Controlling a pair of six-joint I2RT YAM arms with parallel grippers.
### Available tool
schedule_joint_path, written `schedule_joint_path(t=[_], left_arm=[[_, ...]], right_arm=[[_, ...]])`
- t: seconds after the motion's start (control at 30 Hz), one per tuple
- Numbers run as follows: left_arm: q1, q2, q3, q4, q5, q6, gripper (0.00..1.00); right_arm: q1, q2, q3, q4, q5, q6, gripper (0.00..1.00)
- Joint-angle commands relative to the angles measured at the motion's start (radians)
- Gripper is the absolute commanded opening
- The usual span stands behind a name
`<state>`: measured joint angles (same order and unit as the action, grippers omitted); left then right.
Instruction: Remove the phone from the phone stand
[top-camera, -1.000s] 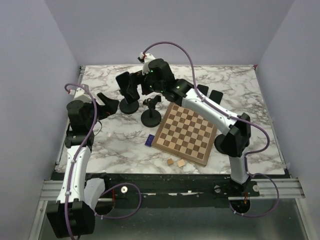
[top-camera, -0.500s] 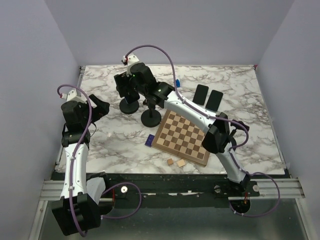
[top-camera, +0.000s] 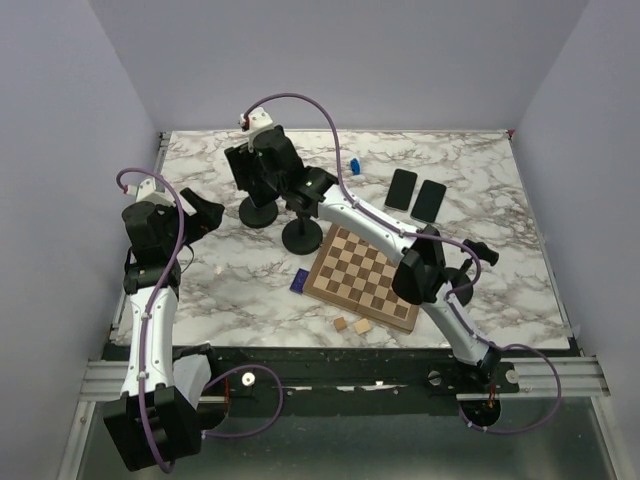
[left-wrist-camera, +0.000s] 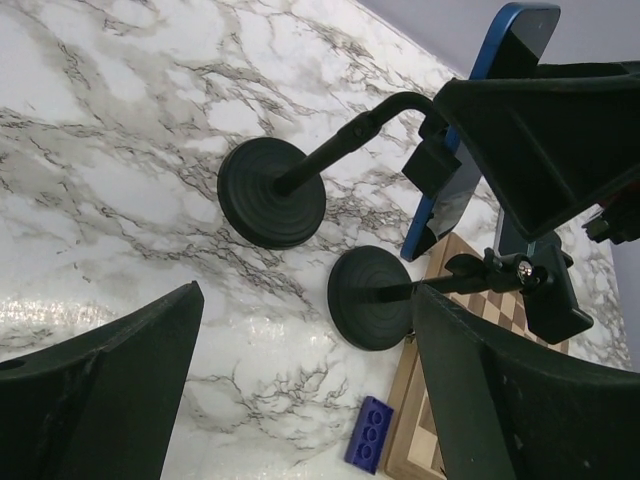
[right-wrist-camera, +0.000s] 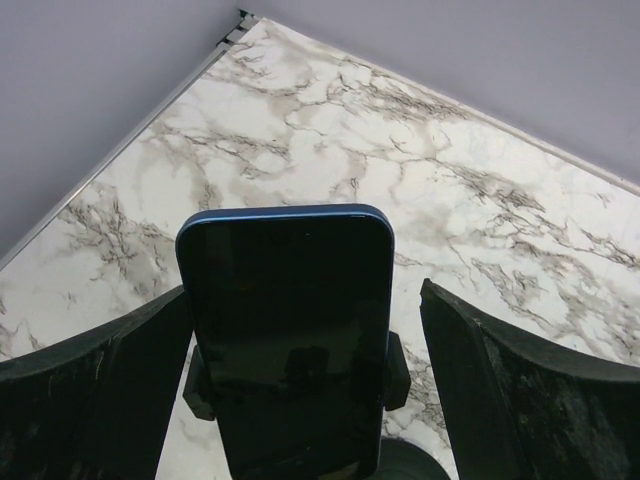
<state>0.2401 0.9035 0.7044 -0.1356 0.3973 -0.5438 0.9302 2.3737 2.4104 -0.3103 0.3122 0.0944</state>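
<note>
The right gripper (right-wrist-camera: 303, 300) has swung to the upper left, jaws wide open astride the phone (right-wrist-camera: 285, 330), apparently untouched and still clamped in its phone stand (left-wrist-camera: 272, 192), so closing comes next.

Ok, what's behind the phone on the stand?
The stand's clamp grips the phone from behind, with marble table beyond. In the right wrist view the phone hides the stem.

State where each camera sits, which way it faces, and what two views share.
Top external: above, behind the bases, looking down on the table; left arm, right arm show.
Left wrist: facing the phone on its phone stand; right gripper reaches around it.
Right wrist: facing the phone's screen; right gripper flanks it.
Shared: both wrist views show the phone.
</note>
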Motion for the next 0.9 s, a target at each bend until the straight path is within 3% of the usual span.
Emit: schedule_joint_path(t=[0.0,0.2,0.27,0.33,0.47,0.63,0.77,0.87], left_arm=[[0.006,0.005,-0.011,0.03,0.033,-0.007,0.92],[0.006,0.007,-0.013,0.032,0.033,-0.001,0.92],[0.006,0.007,-0.012,0.035,0.035,-0.001,0.91],[0.005,0.012,-0.013,0.037,0.041,0.001,0.89],[0.002,0.033,-0.015,0.064,0.081,-0.013,0.85],[-0.042,0.131,0.066,0.075,0.154,-0.019,0.71],[-0.081,0.195,0.112,0.188,0.229,-0.02,0.62],[-0.116,0.222,0.092,0.331,0.248,-0.005,0.62]], right_arm=[[0.006,0.044,0.037,0.034,-0.005,-0.024,1.0],[0.006,0.076,0.068,0.046,-0.002,-0.013,0.99],[0.006,0.083,0.074,0.047,-0.005,-0.01,0.94],[0.006,0.089,0.078,0.047,-0.018,-0.01,0.79],[0.006,0.086,0.081,0.04,-0.05,-0.002,0.39],[0.006,0.043,0.044,0.048,-0.065,-0.003,0.02],[-0.009,0.019,0.028,0.031,-0.125,0.01,0.0],[-0.028,0.009,0.015,0.028,-0.203,0.054,0.0]])
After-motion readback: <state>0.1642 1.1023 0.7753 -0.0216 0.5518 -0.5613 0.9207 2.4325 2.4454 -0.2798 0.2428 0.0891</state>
